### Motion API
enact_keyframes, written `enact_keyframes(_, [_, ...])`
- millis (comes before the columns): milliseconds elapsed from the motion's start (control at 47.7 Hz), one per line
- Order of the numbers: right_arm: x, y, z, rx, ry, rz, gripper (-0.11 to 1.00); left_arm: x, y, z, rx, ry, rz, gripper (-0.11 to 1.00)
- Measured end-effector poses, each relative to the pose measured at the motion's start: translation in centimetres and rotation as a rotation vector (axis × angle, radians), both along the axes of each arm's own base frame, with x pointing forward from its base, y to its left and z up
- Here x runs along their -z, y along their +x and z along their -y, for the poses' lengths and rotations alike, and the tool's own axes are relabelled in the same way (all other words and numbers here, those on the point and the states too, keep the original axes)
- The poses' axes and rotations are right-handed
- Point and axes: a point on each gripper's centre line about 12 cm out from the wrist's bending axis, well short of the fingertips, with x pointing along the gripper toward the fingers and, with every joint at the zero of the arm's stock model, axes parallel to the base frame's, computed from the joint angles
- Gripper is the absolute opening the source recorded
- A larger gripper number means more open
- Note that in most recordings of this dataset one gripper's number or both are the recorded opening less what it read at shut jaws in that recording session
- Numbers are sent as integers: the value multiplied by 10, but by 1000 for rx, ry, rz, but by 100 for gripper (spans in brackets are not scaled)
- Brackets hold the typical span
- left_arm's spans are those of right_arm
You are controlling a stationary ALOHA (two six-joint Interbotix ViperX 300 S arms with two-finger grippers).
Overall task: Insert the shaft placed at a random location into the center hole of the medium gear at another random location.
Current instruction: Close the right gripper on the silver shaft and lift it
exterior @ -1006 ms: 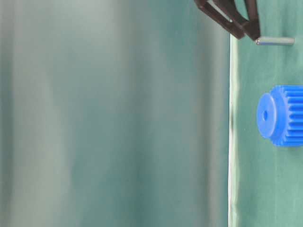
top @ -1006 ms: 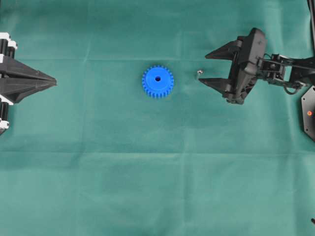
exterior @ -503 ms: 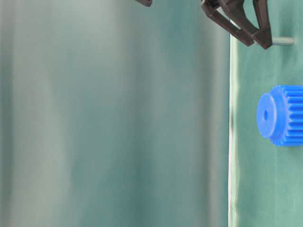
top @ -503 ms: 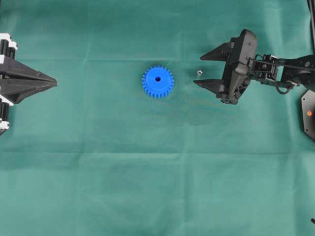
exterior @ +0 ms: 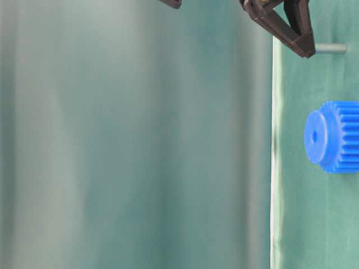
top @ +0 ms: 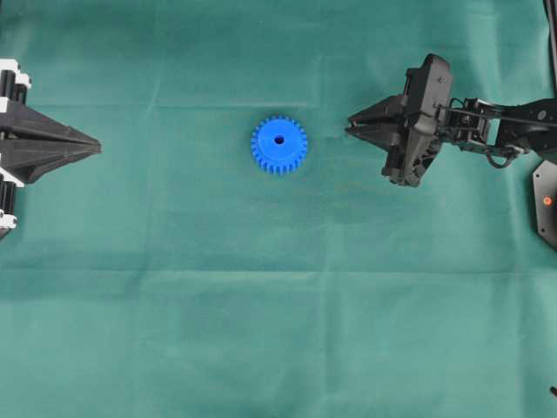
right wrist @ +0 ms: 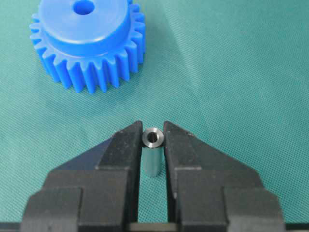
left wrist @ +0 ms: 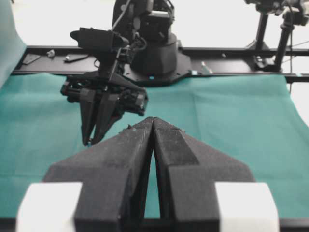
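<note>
Overhead hides my tiny silvery metal shaft (right wrist: 153,151), clamped by right gripper (top: 350,129), three o'clock from bright blue toothed gear (top: 279,144); left gripper (left wrist: 153,124) closed.

A creased green cloth (top: 261,305) covers the table under even light.

One blue gear (top: 279,144); one metal shaft (right wrist: 153,151); two grippers, left (top: 94,146) and right (top: 351,128).

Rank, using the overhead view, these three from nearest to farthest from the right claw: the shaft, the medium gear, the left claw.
1. The shaft: between the right claw's fingertips, hidden from overhead but plain in the right wrist view.
2. The medium gear: mid-table, to the claw's left in the picture.
3. The left claw: at the far left edge.
</note>
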Motion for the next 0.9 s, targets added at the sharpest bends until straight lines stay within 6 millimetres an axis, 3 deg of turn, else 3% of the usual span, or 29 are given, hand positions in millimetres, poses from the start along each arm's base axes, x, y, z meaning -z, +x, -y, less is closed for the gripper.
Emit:
enact_keyframes(293, [-4,0,0,1,-2,11,14,0,0,0,0,0,-2,0])
enact_keyframes(775, [-55,1,-6,-21,-10,43,14,1,0,0,0,0,-11,0])
enact_keyframes(901, [-58,1,-6,-21,-8,36,14,2,0,0,0,-2,-15,0])
